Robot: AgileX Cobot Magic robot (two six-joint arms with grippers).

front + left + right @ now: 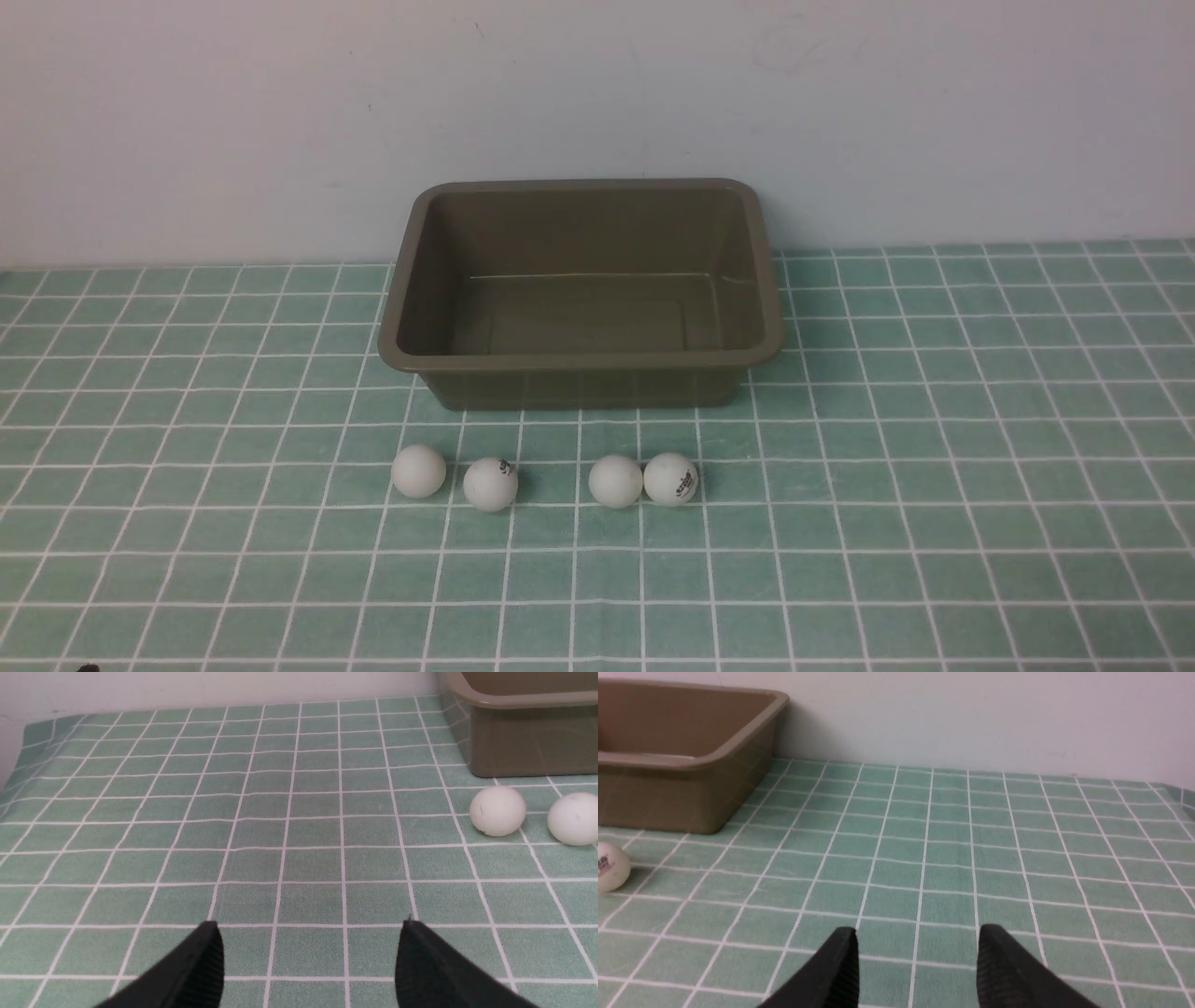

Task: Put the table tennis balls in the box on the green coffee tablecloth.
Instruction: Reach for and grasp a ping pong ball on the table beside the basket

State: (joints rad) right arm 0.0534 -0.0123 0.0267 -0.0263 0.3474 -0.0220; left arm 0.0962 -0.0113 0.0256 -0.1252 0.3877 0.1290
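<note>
Both grippers released, nothing grasped.
The left gripper (pixel 309 926) and right gripper (pixel 919 929) hold their jaws apart over bare green coffee tablecloth (pixel 934 467). Ahead, between the two, four table tennis balls (pixel 490 484) lie in a row, just short of the box (pixel 579 360).

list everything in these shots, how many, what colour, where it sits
table tennis balls: four, white, two showing a dark logo, in a row on the cloth just in front of the box
box: one, olive-brown, lidless and empty, on the cloth near the wall
tablecloth: one, pale green with a white grid, under everything
wall: one, off-white, behind the box
left tool: one, black, jaws apart, holding nothing, over bare cloth
right tool: one, black, jaws apart, holding nothing, over bare cloth
</note>
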